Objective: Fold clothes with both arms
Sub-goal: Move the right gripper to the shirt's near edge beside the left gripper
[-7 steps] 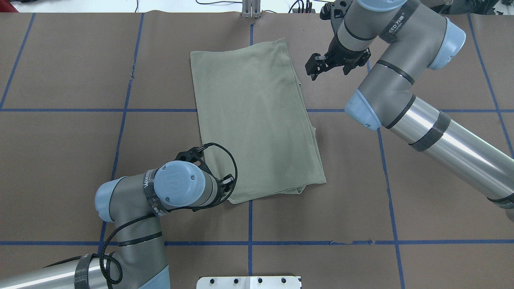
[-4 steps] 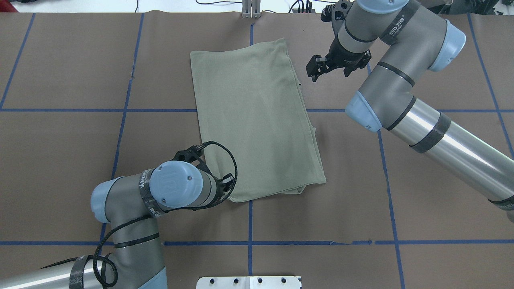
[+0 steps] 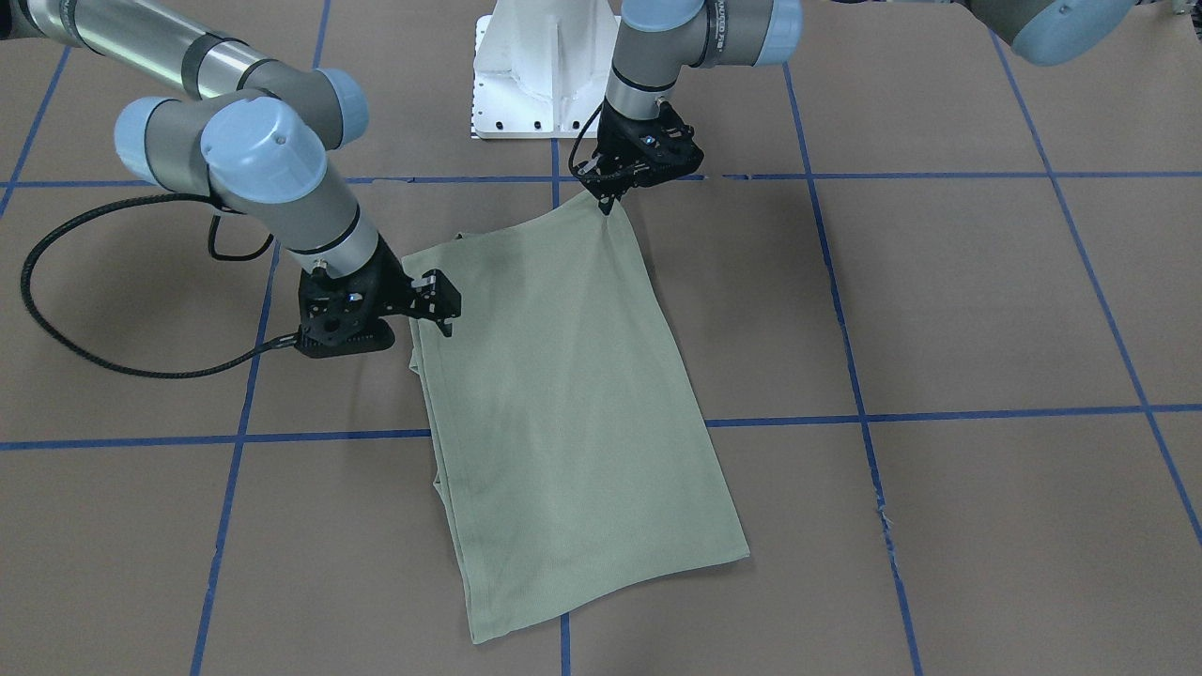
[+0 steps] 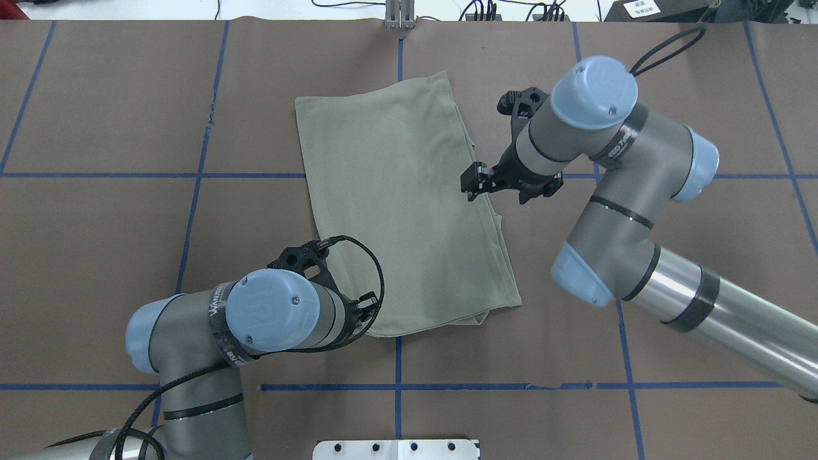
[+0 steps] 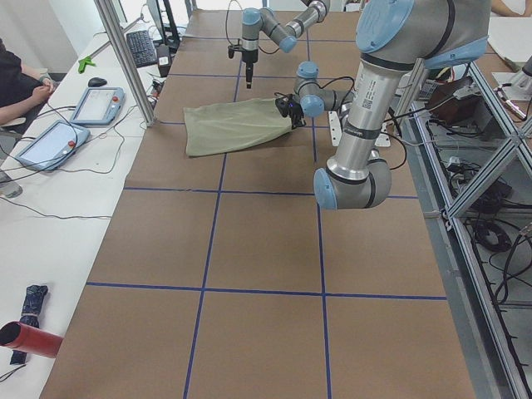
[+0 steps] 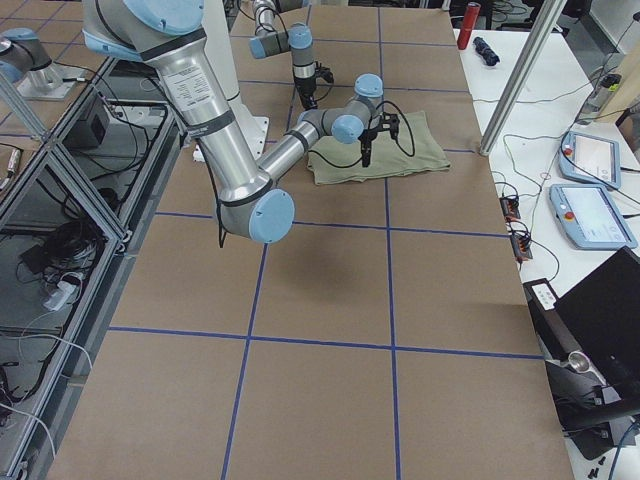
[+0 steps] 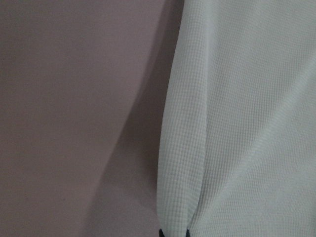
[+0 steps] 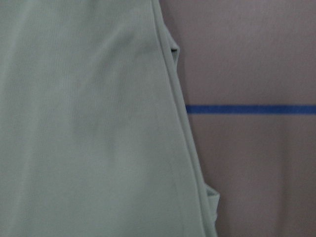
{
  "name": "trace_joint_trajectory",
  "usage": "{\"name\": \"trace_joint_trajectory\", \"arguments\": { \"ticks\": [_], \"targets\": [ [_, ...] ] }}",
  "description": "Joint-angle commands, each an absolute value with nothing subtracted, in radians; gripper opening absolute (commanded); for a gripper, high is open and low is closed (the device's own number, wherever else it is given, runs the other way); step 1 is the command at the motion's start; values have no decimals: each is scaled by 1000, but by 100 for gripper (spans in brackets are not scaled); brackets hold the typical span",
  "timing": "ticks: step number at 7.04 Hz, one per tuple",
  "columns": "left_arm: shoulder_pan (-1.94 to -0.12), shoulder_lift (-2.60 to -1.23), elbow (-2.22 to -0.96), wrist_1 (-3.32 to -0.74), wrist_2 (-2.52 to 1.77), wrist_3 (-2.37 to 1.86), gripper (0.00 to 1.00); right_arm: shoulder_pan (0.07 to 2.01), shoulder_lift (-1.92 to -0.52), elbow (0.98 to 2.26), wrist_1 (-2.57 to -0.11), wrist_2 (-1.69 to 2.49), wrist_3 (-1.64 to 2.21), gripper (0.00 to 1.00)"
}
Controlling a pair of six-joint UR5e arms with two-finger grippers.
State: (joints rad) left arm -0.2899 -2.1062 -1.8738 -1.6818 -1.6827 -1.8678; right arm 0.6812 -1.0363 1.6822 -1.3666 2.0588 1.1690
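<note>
The sage-green shirt (image 4: 402,204) lies folded in a long rectangle on the brown table cover, also in the front view (image 3: 563,394). My left gripper (image 3: 606,202) is shut on the shirt's near-left corner, which rises to a small peak at the fingertips. In the overhead view the wrist hides that gripper. The left wrist view shows the cloth (image 7: 247,123) running into the fingertips. My right gripper (image 4: 476,183) is open and hovers at the middle of the shirt's right edge (image 3: 441,305). The right wrist view shows that layered edge (image 8: 84,123) below, with no fingers in frame.
The white base pedestal (image 3: 526,84) stands at the table's near edge behind the left gripper. Blue tape lines (image 4: 486,386) grid the brown cover. A metal post (image 4: 399,16) stands at the far edge. Tablets and an operator's arm (image 5: 25,87) are beyond the table's far side.
The right arm has swung from beyond the shirt's far-right corner back to the middle of its right edge. The left arm has shifted slightly left and nearer, and the shirt shifted a little.
</note>
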Motion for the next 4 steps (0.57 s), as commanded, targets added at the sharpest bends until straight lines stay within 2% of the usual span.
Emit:
{"name": "trace_joint_trajectory", "arguments": {
  "ticks": [1, 2, 4],
  "targets": [
    [-285, -2105, -1882, -1677, -1684, -1862, 0, 545, -1075, 1744, -1370, 1979, 1383, 100],
    [-285, -2105, -1882, -1677, -1684, -1862, 0, 505, -1095, 1747, -1379, 1930, 1429, 100],
    [-284, -2108, -1882, -1678, -1684, -1862, 0, 445, -1088, 1811, -1581, 1919, 1517, 100]
  ]
}}
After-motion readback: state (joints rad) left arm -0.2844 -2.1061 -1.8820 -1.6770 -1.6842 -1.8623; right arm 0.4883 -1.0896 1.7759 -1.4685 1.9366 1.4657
